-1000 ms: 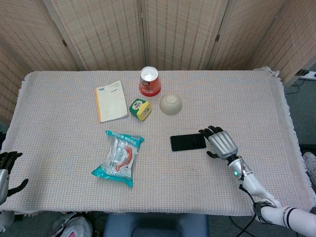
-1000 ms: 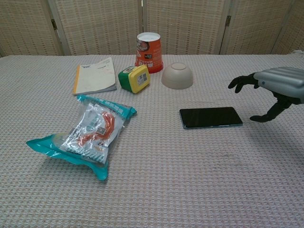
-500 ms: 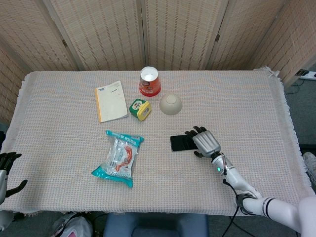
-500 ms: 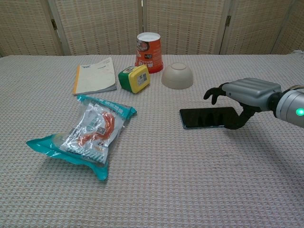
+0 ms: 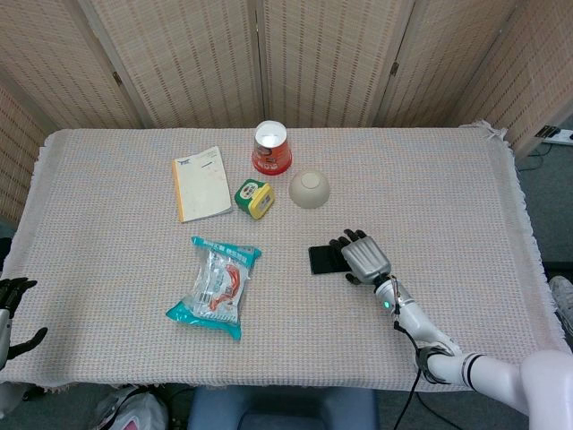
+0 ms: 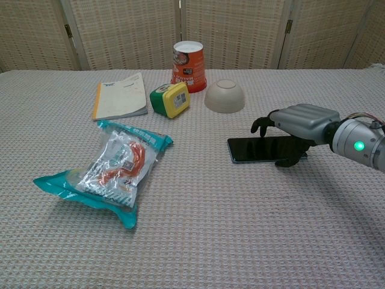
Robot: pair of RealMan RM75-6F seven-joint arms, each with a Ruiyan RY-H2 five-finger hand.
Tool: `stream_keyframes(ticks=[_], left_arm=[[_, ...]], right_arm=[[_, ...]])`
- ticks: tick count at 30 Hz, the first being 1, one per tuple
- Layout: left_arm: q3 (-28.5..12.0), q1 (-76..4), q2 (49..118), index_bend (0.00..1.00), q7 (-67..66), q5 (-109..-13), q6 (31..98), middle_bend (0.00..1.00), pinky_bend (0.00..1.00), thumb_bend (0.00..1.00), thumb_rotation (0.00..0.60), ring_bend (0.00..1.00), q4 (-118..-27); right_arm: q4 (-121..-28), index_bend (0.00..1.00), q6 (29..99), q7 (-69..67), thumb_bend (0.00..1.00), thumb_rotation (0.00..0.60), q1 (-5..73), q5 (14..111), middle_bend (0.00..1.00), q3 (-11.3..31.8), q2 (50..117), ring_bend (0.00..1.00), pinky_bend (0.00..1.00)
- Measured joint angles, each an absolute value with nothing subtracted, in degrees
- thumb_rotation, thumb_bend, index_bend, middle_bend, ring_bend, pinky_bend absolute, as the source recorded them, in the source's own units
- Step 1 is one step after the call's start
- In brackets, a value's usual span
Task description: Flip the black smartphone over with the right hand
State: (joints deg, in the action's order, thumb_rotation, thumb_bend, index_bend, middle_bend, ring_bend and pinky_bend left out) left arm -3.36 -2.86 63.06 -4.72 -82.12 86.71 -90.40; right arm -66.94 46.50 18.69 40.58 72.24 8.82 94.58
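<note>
The black smartphone (image 5: pixel 324 259) (image 6: pixel 255 149) lies flat, screen up, on the woven tablecloth right of centre. My right hand (image 5: pixel 360 256) (image 6: pixel 293 124) hovers over its right half, palm down, fingers spread and arched above the far edge, thumb (image 6: pixel 287 161) down at the near edge. Whether the fingertips touch the phone I cannot tell. The phone's right end is hidden under the hand in the head view. My left hand (image 5: pixel 11 306) rests open at the table's near left corner, holding nothing.
Behind the phone stand an upturned beige bowl (image 5: pixel 309 189), a red paper cup (image 5: pixel 272 147) and a green-yellow box (image 5: pixel 253 198). A notebook (image 5: pixel 200 183) and a teal snack bag (image 5: pixel 218 283) lie to the left.
My right hand has moved left from beside the phone to over its right half, thumb now at the near edge. The phone has not shifted.
</note>
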Motion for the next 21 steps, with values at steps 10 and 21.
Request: stream_keyframes(ticks=[10, 21], left_arm=[[-3.54, -2.92, 63.11, 0.24, -4.59, -82.07, 86.61, 0.22, 0.25, 0.2, 0.6, 0.16, -90.27], [-3.64, -2.79, 62.97, 0.24, -4.25, -82.0, 86.71, 0.22, 0.25, 0.2, 0.6, 0.16, -90.24]], right_arm=[[-66.67, 0.27, 46.15, 19.74, 0.21, 0.6, 41.53, 71.37, 0.29, 8.2, 94.75, 0.11, 0.2], [-64.8, 0.3, 45.01, 19.65, 0.34, 0.6, 42.88, 70.04, 0.32, 8.38, 95.58, 0.11, 0.2]])
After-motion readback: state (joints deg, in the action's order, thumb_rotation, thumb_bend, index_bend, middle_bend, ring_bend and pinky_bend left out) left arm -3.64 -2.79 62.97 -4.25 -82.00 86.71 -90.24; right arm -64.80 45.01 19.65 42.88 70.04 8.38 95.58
